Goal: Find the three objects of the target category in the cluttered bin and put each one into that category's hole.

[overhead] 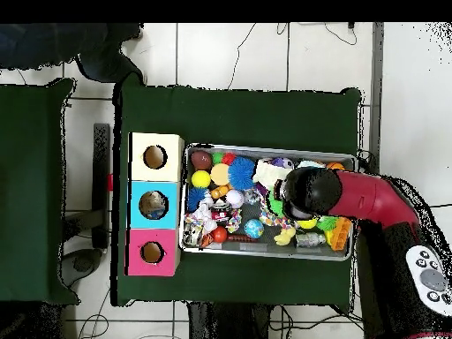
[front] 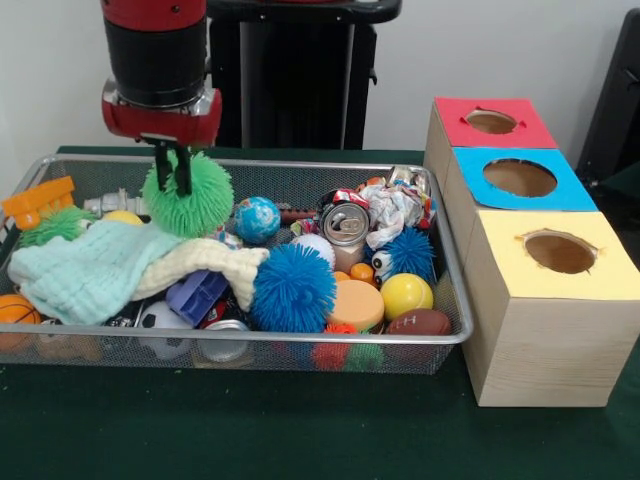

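- Front view shows the counter [front: 300, 430], draped in dark green, carrying a wire mesh bin [front: 455, 300] and, to the bin's right, a row of three wooden boxes.
- Red and black arm [front: 158, 50] comes down over the bin's left half; in the overhead view it hides much of that end.
- Bin is crowded: a pale mint cloth [front: 85, 270] and a cream cloth [front: 205, 258] lie at its left front, a blue spiky ball [front: 292, 288] sits at the front middle, a smaller blue spiky ball [front: 410, 252] toward the right, with a crushed can [front: 346, 224], a globe ball [front: 257, 219], a yellow ball [front: 405, 294], a small football [front: 418, 322] and an orange disc [front: 357, 303] around them.
- Boxes each have one round hole: yellow box [front: 560, 252] nearest the bin's front corner, blue box [front: 520, 178] behind it, red box [front: 492, 122] farthest back. Something seems to lie in the blue hole in the overhead view; I cannot tell what.
- Hand [front: 172, 180] has its fingers pinching the top of the green spiky ball [front: 190, 200], which hangs at the bin's back left, just above the cloths.
- Step, as I judge it: a spiky ball is grasped and being lifted out. Next it needs carrying clear of the bin's rim to the right, over the matching hole; which hole that is cannot be told.
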`<state>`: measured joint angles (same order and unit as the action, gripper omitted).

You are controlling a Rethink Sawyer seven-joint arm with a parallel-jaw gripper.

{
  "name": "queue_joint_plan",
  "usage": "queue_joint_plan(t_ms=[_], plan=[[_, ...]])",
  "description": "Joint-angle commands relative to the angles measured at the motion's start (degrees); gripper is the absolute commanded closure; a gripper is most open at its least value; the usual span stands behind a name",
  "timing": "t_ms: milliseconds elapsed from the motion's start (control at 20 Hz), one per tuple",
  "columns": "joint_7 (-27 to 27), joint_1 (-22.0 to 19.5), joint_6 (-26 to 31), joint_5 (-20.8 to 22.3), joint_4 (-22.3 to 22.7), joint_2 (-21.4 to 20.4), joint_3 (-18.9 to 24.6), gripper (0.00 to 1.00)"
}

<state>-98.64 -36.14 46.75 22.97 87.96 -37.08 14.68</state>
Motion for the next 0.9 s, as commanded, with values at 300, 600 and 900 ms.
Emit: queue_joint_plan(t_ms=[300, 600, 900], plan=[[16.45, -3.13, 3.07, 4.79, -8.21, 4.08, 8.46, 1.00], [18.65, -4.49, 4.94, 5.89, -10.38, 4.50, 10.07, 1.00], [18.16, -5.60, 3.34, 6.70, -8.70, 4.26, 11.31, 0.00]])
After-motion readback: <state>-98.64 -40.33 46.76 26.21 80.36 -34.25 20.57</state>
